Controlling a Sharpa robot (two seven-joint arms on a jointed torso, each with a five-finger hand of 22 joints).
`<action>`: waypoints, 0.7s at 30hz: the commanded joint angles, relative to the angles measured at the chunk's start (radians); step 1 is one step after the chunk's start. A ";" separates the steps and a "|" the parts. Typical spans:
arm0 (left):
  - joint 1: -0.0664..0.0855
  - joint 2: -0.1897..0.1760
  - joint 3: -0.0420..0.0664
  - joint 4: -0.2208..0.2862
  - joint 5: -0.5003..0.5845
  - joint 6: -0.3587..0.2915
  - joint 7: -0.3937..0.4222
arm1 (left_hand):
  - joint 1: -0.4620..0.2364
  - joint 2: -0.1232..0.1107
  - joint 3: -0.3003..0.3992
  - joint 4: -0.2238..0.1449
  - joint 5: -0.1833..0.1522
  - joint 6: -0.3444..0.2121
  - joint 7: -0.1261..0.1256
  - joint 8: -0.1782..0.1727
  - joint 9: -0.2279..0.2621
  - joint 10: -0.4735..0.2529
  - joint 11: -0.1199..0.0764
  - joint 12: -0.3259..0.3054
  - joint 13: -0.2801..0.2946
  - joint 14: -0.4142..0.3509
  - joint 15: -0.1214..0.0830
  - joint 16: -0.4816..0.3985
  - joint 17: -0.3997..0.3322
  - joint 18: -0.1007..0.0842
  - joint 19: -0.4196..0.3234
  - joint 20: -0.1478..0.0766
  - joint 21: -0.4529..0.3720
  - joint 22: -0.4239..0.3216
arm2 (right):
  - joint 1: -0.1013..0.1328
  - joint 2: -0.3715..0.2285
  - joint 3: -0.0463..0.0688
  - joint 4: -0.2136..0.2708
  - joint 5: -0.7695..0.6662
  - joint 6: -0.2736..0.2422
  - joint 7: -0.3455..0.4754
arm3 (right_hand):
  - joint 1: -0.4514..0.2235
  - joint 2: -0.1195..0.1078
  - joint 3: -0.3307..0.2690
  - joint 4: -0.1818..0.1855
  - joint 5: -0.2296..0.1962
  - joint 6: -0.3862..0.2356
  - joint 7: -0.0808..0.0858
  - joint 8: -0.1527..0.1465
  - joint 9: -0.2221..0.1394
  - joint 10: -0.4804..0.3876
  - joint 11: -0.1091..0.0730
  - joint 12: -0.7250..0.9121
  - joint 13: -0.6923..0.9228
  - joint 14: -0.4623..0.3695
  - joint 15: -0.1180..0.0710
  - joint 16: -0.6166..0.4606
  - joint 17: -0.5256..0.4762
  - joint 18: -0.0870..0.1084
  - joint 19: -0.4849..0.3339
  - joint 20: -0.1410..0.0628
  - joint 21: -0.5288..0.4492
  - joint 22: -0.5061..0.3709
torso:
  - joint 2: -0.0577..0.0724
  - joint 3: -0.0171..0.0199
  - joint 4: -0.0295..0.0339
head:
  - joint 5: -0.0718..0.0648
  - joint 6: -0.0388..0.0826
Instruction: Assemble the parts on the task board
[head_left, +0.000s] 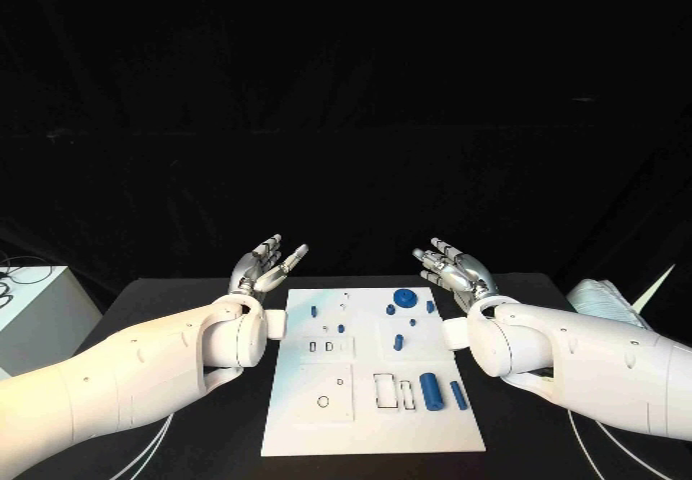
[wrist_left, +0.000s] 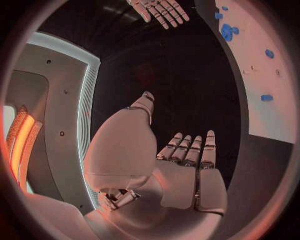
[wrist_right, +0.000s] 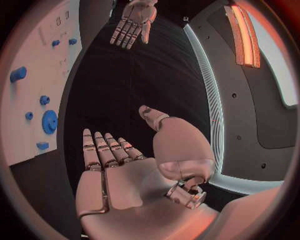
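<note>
White task board (head_left: 368, 420) lies mid-table (head_left: 173, 300) between my arms, blue parts (head_left: 430, 384) scattered on it. My left robot hand (head_left: 267, 262) and right robot hand (head_left: 456, 266) hover beyond its far corners, fingers spread, holding nothing.

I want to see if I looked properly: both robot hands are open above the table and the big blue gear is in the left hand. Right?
Not quite. The left hand and right hand are both open, but the blue gear lies on the white task board, as the head view shows.
</note>
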 joint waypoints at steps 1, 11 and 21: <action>0.007 0.016 -0.003 -0.036 0.040 0.159 0.035 | 0.046 -0.004 0.005 0.013 0.008 0.018 0.050 0.009 0.004 0.017 0.010 0.005 0.002 0.016 0.007 0.007 0.003 0.023 0.017 0.010 0.007 0.003 | 0.017 0.010 -0.017 -0.032 -0.040 0.199 -0.044 | 0.086 -0.009 0.036 -0.047 -0.027 0.038 0.163 0.011 0.007 0.051 0.009 0.008 0.005 0.055 0.005 0.012 0.008 0.018 0.047 0.008 0.020 0.007 | 0.000 0.0000 -0.0001 | 0.000 0.000; 0.013 -0.039 -0.005 0.004 0.020 0.222 0.041 | 0.070 0.042 0.034 -0.001 0.007 0.272 0.115 0.112 0.067 0.384 0.085 0.068 0.033 0.448 0.054 0.129 0.089 0.011 0.410 0.048 0.150 0.072 | 0.061 -0.002 -0.039 -0.103 -0.316 0.170 -0.055 | 0.306 -0.052 0.061 -0.177 -0.058 0.397 0.143 0.125 0.081 0.539 -0.014 0.084 0.042 0.551 -0.032 0.133 0.082 0.053 0.423 0.002 0.139 0.051 | 0.021 -0.0005 -0.0030 | -0.005 -0.021; 0.030 -0.115 0.004 0.093 -0.064 0.212 0.032 | 0.120 0.035 0.068 -0.042 0.008 0.589 0.081 0.241 0.139 0.825 0.030 0.151 0.052 0.794 -0.036 0.289 0.203 0.053 0.628 0.000 0.304 0.132 | 0.112 -0.010 -0.036 -0.123 -0.676 0.086 -0.092 | 0.340 -0.109 0.061 -0.186 0.006 0.738 0.086 0.220 0.136 0.868 -0.094 0.079 0.037 0.856 -0.136 0.227 0.133 0.081 0.676 -0.081 0.298 0.110 | 0.063 -0.0012 0.0030 | -0.007 -0.019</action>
